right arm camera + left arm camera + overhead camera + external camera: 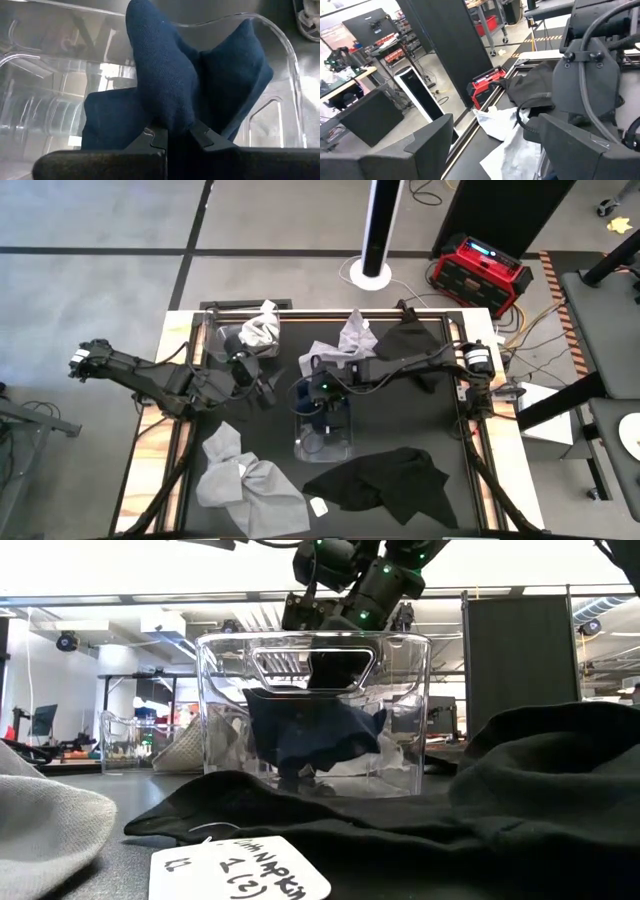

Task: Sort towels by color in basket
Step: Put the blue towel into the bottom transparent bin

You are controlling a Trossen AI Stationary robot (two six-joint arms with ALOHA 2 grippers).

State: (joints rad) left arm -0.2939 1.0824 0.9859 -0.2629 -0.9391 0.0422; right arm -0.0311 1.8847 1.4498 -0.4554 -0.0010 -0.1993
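Observation:
A clear plastic basket [322,430] stands mid-table. My right gripper [322,392] reaches down into it, shut on a navy blue towel [315,730]. My left gripper [263,387] waits open just left of the basket, touching nothing. Two light grey towels [245,480] lie bunched at the near left. A black towel [385,478] lies spread on the table at the near right. At the far side lie a grey towel [262,328], a whitish towel [347,338] and another black towel [405,338]. My right gripper pinches a bunched fold of the navy towel [167,112] between its two fingers. The fingers come from above, pointing down into the basket. The towel hangs slack below them inside the basket's walls [215,710]; whether its lower edge touches the basket's floor, I cannot tell.
A second clear container [228,340] stands at the far left beside the grey towel. A white paper tag [240,870] lies by the near black towel. Bare black tabletop [400,415] shows right of the basket.

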